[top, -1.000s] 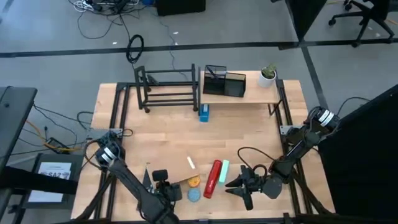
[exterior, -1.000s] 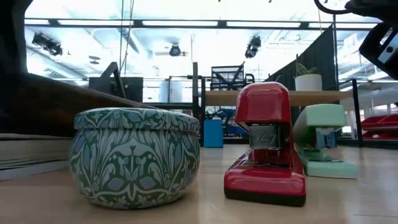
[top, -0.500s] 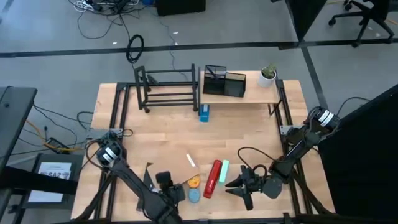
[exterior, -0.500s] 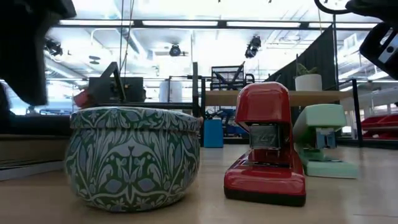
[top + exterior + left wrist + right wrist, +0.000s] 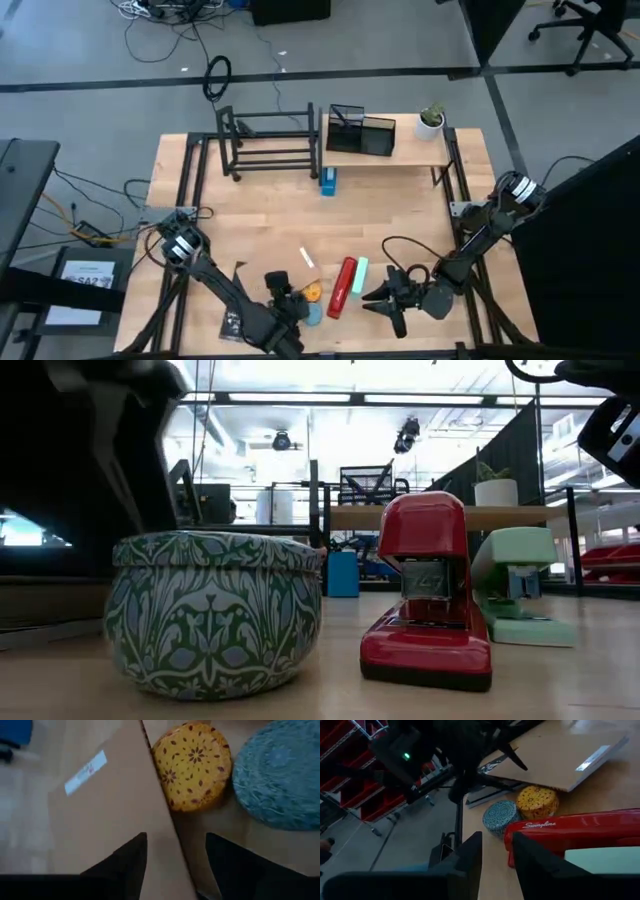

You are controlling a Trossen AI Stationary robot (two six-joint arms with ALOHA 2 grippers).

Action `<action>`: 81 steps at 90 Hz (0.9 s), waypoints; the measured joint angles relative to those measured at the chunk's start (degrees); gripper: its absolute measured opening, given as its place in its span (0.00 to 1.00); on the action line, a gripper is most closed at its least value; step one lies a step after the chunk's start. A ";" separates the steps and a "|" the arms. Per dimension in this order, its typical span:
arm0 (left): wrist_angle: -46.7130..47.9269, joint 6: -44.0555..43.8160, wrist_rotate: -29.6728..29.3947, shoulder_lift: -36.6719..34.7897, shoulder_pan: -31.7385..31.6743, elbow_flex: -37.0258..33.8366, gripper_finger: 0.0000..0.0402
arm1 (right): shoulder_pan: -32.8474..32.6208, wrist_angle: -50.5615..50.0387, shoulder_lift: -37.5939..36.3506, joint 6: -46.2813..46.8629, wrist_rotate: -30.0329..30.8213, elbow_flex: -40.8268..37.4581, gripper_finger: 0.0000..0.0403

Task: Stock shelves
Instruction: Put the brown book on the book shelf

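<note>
With fingers spread, the left gripper (image 5: 172, 857) is hanging over the cardboard (image 5: 105, 815) edge at lower centre, apparently lining up a pick, while the right gripper (image 5: 385, 298), also spread, is waiting lower right; both shelves (image 5: 385, 152) are standing at the top.

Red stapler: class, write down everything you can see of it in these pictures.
The red stapler is glossy, seemingly plastic, with a rounded head, a metal front plate and a flat red base. White "Swingline" lettering runs along its side. It lies closed on the wooden table, close beside the green stapler, with the yellow tin and blue tin near one end. Neither hand holds it.
</note>
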State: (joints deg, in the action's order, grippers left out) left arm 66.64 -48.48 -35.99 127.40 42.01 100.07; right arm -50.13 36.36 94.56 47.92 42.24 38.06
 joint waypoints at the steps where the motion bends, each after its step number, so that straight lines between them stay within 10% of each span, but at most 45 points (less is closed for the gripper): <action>1: 0.07 0.36 -0.06 0.18 -0.02 0.00 0.45 | 0.00 -0.01 0.00 0.01 0.00 0.00 0.20; 58: 10.72 -15.76 6.25 3.30 -0.86 -0.98 0.44 | 0.00 0.07 0.00 0.02 -0.20 0.00 0.20; 81: 10.72 -14.82 6.17 3.14 -1.03 -1.25 0.17 | 0.00 0.02 0.00 0.00 -0.22 0.00 0.20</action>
State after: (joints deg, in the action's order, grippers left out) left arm 77.36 -63.30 -29.82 130.54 40.97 98.83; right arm -50.13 36.38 94.56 47.92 42.02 38.06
